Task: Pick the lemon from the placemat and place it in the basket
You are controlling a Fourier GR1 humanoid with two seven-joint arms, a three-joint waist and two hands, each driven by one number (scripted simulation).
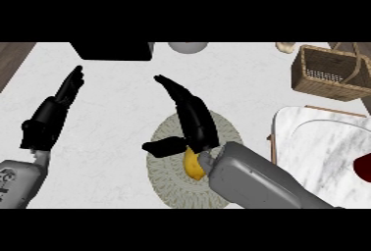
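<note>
The yellow lemon (192, 165) lies on the round woven placemat (168, 184) at the lower middle, partly hidden under my right hand. My right hand (192, 115) hangs over it with fingers straight, pointing away toward the upper left, thumb spread to the left. It holds nothing. The wicker basket (328, 73) with handles stands at the upper right, well away from the hand. My left hand (58, 103) rests open at the left, fingers up.
A white marble board (319, 147) lies at the right with a dark red object (362, 166) at its edge. A black box (112, 49) and a grey round object (188, 47) sit along the far edge. Dark wood (13, 56) borders the upper left.
</note>
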